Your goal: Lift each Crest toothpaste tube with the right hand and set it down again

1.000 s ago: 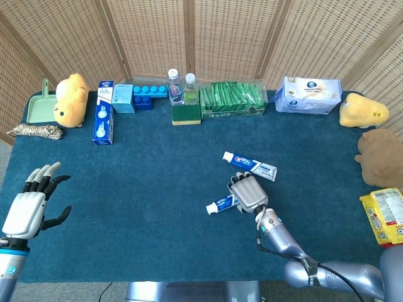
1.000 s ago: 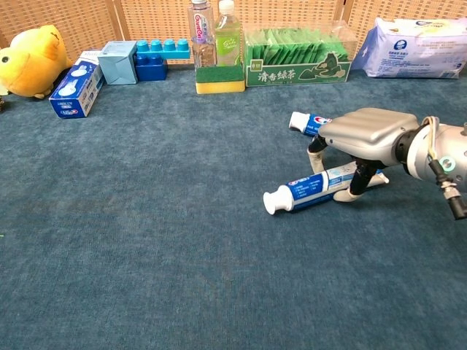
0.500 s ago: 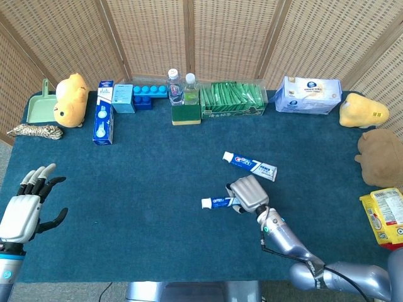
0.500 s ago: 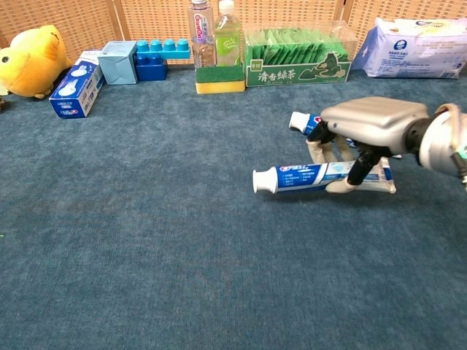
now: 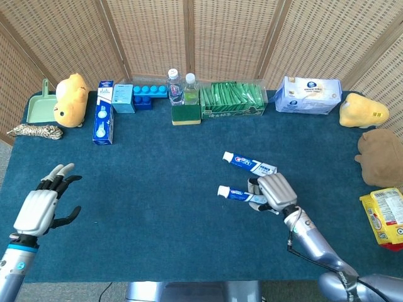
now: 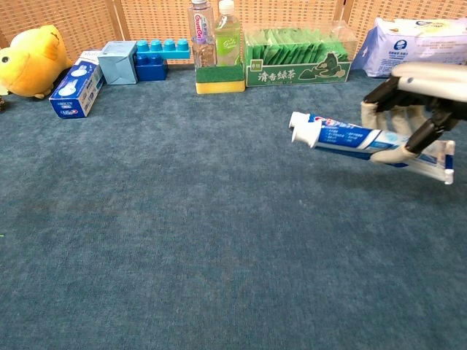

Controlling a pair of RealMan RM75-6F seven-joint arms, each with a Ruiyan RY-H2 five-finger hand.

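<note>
Crest toothpaste tubes are numbering two in the head view: one [image 5: 250,164] is lying on the blue cloth table [image 5: 157,207] near its middle, and the other [image 5: 240,194] is being gripped near its flat end by the right hand [image 5: 272,193], cap pointing left, just in front of the first. Wide bare cloth is stretching to the left and toward the near edge. The left hand [image 5: 41,207] is hovering by the table's left edge with fingers spread, holding nothing. Along the far edge, in front of a wicker screen [image 5: 201,38], are sitting two bottles [image 5: 181,86], a green tea box [image 5: 232,100], a wipes pack [image 5: 308,95], blue blocks [image 5: 148,94] and a yellow plush [image 5: 70,99]. In the chest view, the held tube [image 6: 350,137] is hanging raised above the cloth, tilting slightly down toward its crimped end, with the right hand [image 6: 412,109] wrapping it from above at the right edge of frame. The second tube [image 6: 300,118] is peeking out just behind it. Open carpet-like cloth [image 6: 160,240] is filling the whole foreground.
</note>
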